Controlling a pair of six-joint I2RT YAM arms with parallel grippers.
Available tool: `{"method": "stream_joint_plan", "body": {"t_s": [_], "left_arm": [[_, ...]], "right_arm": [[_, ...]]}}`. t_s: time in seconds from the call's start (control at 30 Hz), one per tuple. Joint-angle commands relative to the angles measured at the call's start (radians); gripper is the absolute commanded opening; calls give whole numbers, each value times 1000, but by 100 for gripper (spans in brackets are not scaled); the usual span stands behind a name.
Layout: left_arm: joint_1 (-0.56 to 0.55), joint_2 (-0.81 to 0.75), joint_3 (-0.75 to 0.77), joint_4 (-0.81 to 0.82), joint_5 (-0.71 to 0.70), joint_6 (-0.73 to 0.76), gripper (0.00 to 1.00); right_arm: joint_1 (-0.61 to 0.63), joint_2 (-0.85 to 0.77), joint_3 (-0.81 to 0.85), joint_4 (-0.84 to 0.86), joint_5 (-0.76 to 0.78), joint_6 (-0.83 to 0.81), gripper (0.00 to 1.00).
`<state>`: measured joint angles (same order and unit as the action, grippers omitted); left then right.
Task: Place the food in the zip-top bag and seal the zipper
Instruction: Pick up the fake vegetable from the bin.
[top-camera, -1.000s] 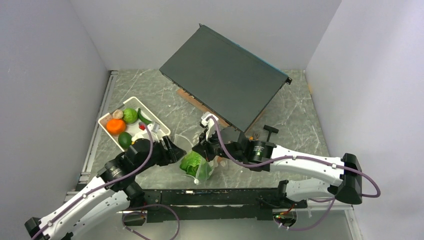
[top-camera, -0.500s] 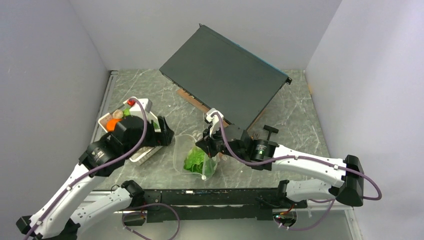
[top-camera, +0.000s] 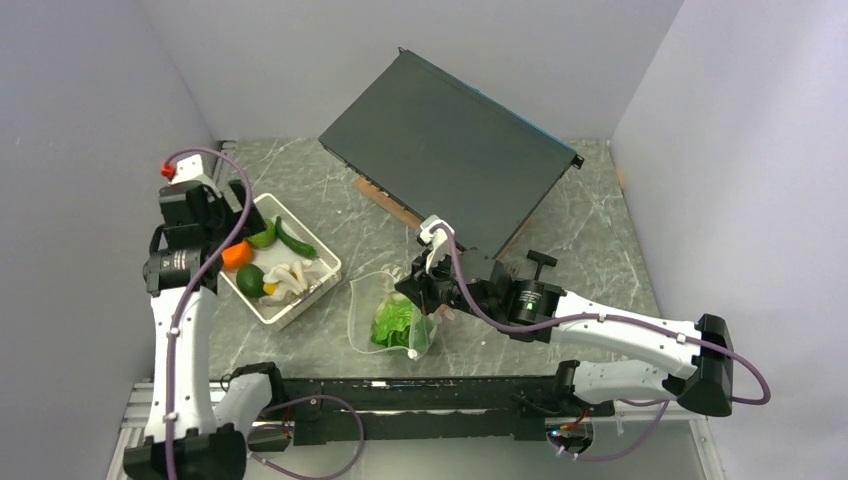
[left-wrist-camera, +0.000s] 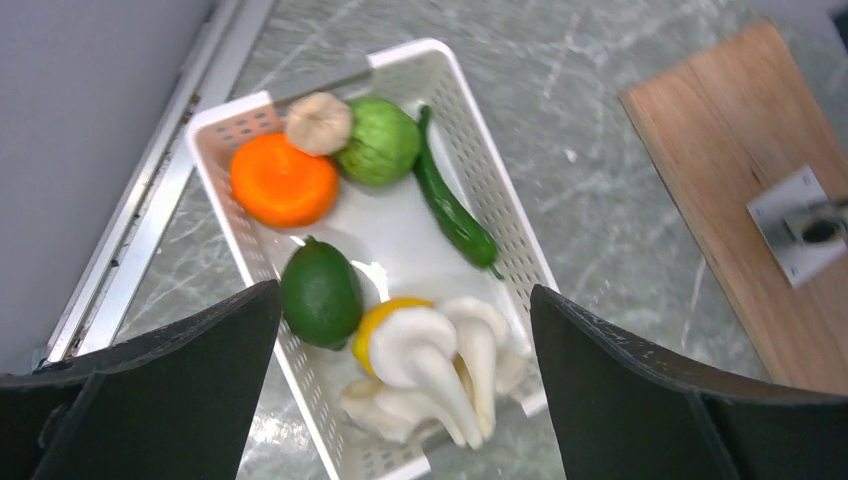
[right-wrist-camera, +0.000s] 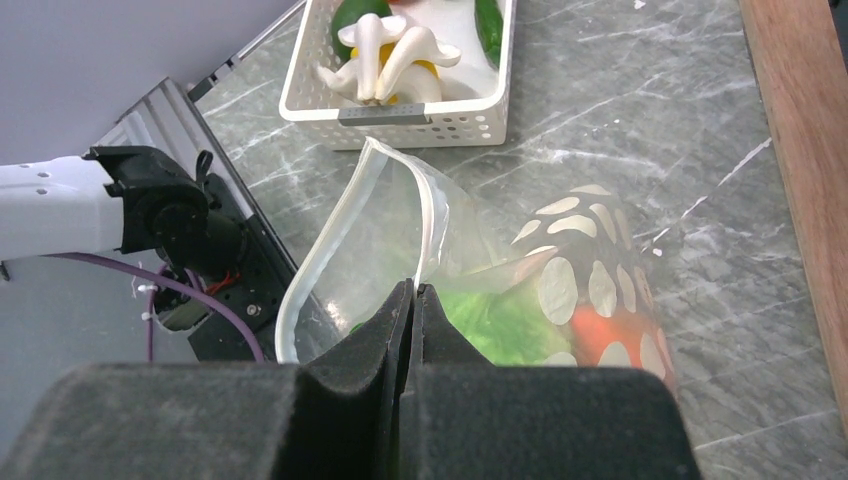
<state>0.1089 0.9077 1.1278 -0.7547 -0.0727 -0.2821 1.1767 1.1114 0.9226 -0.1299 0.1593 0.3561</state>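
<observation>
Holding zip-top bag (right-wrist-camera: 590, 270) open beside basket (left-wrist-camera: 505, 215), lettuce (right-wrist-camera: 500, 325) inside.
Pinching zipper (right-wrist-camera: 432, 210) with right gripper (right-wrist-camera: 412, 290), jaws pressed together; hovering left gripper (left-wrist-camera: 403, 300), jaws spread, above orange (left-wrist-camera: 283, 180), cucumber (left-wrist-camera: 452, 205), mushrooms (left-wrist-camera: 430, 350).

Grey marbled table (top-camera: 590, 220) carries white basket (left-wrist-camera: 497, 190), dotted bag (right-wrist-camera: 590, 280), wooden board (left-wrist-camera: 740, 200).

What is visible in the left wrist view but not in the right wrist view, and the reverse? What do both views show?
Only the left wrist view: the orange and the pale green round fruit at the basket's far end, and the open left end effector. Only the right wrist view: the zip-top bag with lettuce inside, its mouth edge pinched by the shut right end effector. Both: the white basket, the mushrooms and the lemon under them.
</observation>
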Motion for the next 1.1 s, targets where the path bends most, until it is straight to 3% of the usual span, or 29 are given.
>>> {"method": "stream_joint_plan", "body": {"t_s": [0.0,0.2,0.5,0.67,1.07], "left_arm": [[148,18,-47,139,133,-35,99],[202,111,-93,233,208,-17,96],[218,371,48,197,89,46,96],[220,455,-21,376,33,23,96],[311,657,6,488,135,-53,75]], "right_arm": [[-4,-33,3,46,19,3,0],[-3,-27,6,64,-6,-1,0],[-5,-15,3,89,-30,-10,0],[-6,6,9,99,-37,-19,0],[-7,-3,7,99,-45,-19,0]]}}
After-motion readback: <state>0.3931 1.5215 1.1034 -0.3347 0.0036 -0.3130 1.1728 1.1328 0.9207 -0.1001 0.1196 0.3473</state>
